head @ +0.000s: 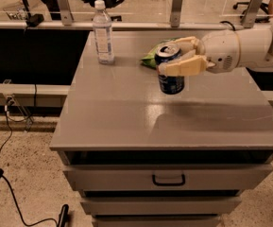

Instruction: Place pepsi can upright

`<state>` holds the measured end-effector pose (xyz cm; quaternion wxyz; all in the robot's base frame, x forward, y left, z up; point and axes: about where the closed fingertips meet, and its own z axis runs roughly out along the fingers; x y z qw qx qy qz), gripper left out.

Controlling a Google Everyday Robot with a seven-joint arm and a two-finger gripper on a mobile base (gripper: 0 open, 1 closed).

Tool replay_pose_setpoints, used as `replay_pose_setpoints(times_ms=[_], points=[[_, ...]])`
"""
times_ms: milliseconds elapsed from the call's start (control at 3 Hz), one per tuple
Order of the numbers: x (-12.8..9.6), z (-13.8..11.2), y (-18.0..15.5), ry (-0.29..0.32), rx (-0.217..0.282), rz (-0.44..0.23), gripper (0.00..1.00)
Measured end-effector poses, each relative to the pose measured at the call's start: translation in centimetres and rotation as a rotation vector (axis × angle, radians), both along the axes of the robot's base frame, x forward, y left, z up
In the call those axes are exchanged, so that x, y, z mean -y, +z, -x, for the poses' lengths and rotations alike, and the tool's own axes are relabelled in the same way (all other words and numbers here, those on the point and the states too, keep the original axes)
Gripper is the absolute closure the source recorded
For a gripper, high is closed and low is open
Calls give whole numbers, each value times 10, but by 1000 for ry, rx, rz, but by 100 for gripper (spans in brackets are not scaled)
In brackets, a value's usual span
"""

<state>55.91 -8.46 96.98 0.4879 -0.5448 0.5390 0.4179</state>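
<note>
The pepsi can (170, 82) is dark blue with a silver top and stands nearly upright, its base held clear of the grey tabletop (126, 112) in the middle of the far half. My gripper (176, 56) reaches in from the right on a white arm. Its cream fingers (182, 67) are closed around the can's upper part, one in front and one behind.
A clear plastic water bottle (103, 32) stands at the back left of the tabletop. A green snack bag (150, 58) lies just behind the can. The cabinet has drawers below (169, 178). A railing runs behind the table.
</note>
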Motion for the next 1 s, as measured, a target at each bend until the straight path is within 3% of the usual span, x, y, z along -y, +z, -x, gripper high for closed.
replay_pose_setpoints(times_ms=[333, 667, 1000], points=[[5, 5, -12, 14, -1, -74, 100], [13, 9, -31, 9, -2, -115, 83], [17, 12, -46, 18, -6, -162, 59]])
